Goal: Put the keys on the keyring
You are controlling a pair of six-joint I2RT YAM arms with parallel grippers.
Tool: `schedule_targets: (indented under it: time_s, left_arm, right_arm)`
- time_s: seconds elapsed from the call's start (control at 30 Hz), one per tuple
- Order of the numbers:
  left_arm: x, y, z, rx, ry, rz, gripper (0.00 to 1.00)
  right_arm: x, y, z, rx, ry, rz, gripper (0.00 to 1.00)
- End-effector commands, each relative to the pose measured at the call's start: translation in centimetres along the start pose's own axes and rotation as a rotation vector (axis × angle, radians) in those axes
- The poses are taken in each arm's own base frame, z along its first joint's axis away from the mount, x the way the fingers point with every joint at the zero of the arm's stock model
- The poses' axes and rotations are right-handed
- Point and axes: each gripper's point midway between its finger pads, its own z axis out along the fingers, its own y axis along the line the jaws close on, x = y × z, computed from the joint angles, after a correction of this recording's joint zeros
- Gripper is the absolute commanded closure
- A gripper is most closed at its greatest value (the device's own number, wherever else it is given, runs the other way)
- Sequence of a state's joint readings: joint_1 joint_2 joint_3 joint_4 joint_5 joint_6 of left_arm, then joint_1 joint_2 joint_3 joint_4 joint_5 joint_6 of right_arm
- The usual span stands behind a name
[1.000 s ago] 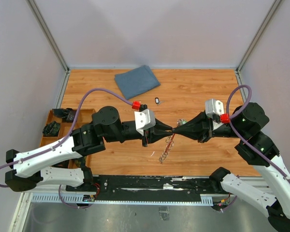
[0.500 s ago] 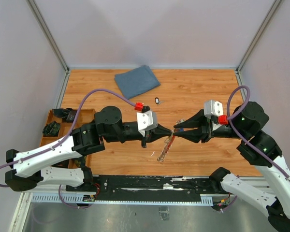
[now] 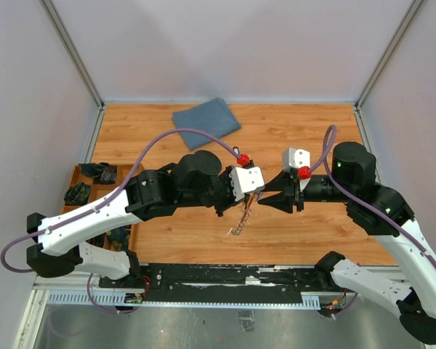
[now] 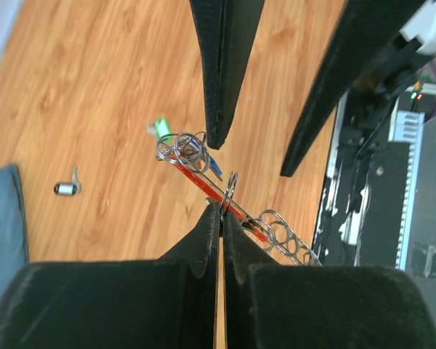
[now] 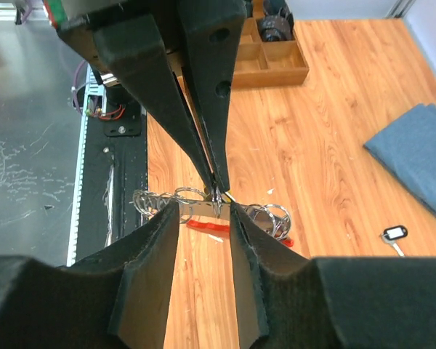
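The keyring (image 4: 203, 178), a red curved bar with a silvery chain (image 4: 287, 241), hangs tilted above the table between both grippers. My left gripper (image 4: 220, 209) is shut on a small silver ring partway along it. A blue-headed key (image 4: 213, 165) and a greenish-yellow head (image 4: 158, 129) sit by the rings at the far end. My right gripper (image 5: 203, 214) faces it, open, with its fingers (image 5: 154, 243) on either side of the pinched ring. From above, the left gripper (image 3: 256, 195) and right gripper (image 3: 265, 198) meet tip to tip, and the keyring (image 3: 241, 220) dangles below.
A loose dark-headed key (image 4: 67, 189) lies on the wood near the blue cloth (image 3: 206, 121). A wooden tray (image 3: 94, 185) of small parts stands at the left edge. The black base rail (image 3: 225, 276) runs along the near edge.
My right gripper has opened and let go of the keyring. The left gripper has closed on its ring. Both arms have swung inward and the left arm now reaches further right.
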State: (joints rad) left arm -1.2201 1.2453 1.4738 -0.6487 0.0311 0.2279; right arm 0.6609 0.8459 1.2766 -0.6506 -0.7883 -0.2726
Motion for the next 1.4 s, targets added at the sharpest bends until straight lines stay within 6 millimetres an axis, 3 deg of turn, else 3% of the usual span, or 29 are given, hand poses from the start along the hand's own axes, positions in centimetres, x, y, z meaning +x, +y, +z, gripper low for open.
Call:
schedule_targets:
  time_s: [0.0,0.37,0.63,1.37]
  left_arm:
    - [1.7,1.0,-0.5,-0.051,0.125,0.034,0.99]
    - [1.6,1.1,-0.4,-0.048,0.137,0.045,0.99]
    - [1.3,1.0,-0.4,-0.039,0.125,0.044,0.99]
    - [0.2,1.0,-1.0,-0.044,0.073,0.04,1.0]
  right_arm:
    - [0.9,-0.1,0.9,-0.009,-0.009,0.009,0.65]
    - [2.5,-0.7,2.6,-0.003,-0.057,0.055,0.66]
    - [2.0,-0.8,3.4,-0.034,-0.095,0.064,0.69]
    - [3.6,-0.1,4.2,-0.095,-0.061,0.099,0.76]
